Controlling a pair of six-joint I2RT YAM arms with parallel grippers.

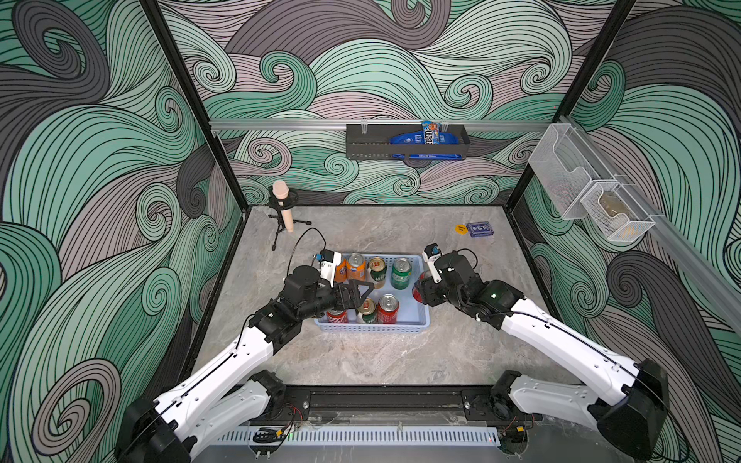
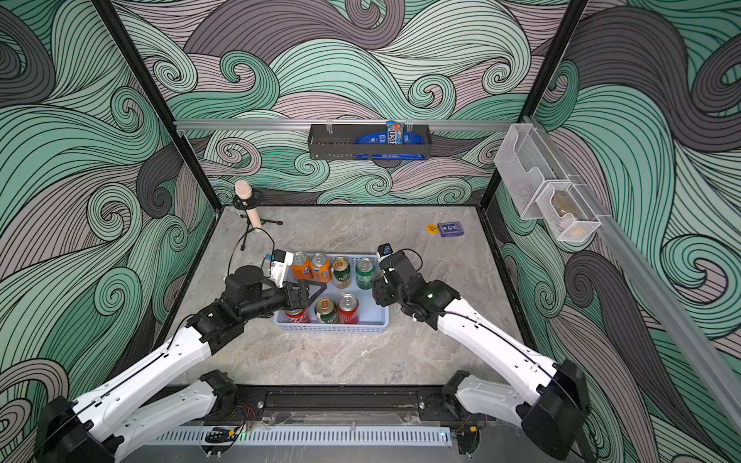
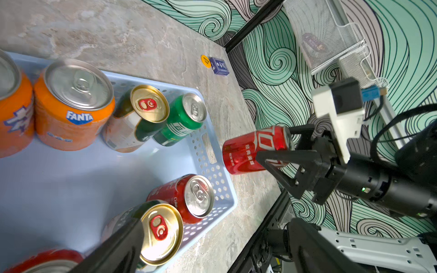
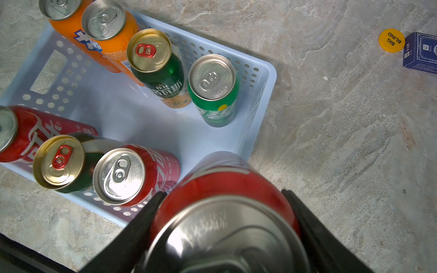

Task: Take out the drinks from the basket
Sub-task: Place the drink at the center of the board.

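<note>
The red can (image 3: 250,151) is tilted, silver top toward the wrist. It is held up at the basket's 3 o'clock end in both top views. The right gripper (image 4: 222,212) is clamped on the can's glossy wall below the rim, with a black finger (image 4: 137,231) on either side. Its base is clear of the grey marbled table (image 1: 361,360).

The basket is shallow, rectangular, light-blue plastic with round perforations. Seven cylindrical aluminium cans stand upright inside.
- **12 o'clock side:** two orange cans (image 3: 73,106), a green-and-cream can (image 4: 156,71) and a green can (image 4: 212,94).
- **6 o'clock side:** two red cans (image 4: 132,175) flanking a gold-topped can (image 4: 59,163).

The left gripper (image 1: 367,289) hangs over the basket's middle, reaching in from 8 o'clock. Its jaws are wide open.
</note>
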